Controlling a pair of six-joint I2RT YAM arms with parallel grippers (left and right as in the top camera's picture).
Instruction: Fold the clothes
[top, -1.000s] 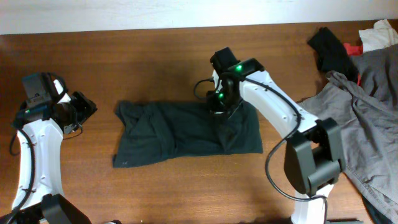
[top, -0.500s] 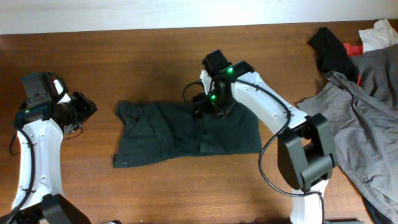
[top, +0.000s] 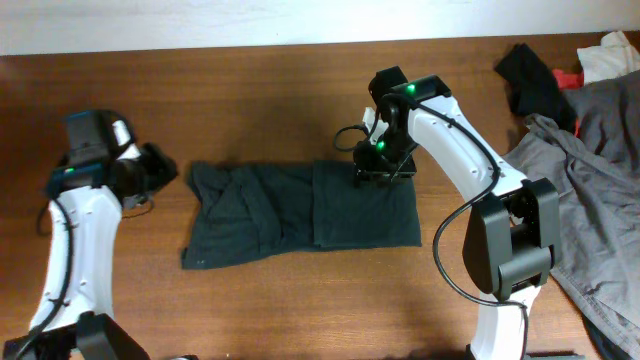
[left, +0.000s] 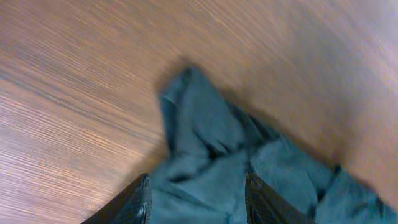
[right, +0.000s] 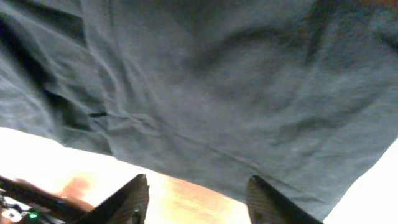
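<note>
Two claws, both released, empty: right claw (right: 198, 186) over half-folded clothes (top: 300, 215); left claw (left: 198, 186) above its left corner, prob. next grasp pt.

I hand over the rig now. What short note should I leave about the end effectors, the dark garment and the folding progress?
Left end effector: open, empty, over the dark garment's left corner.
Right end effector: open, empty, above its upper right part.
Garment lies flat on the wooden table, a wide rectangle.
Done: right part appears folded over.
Left: probably fold the left side in.
</note>
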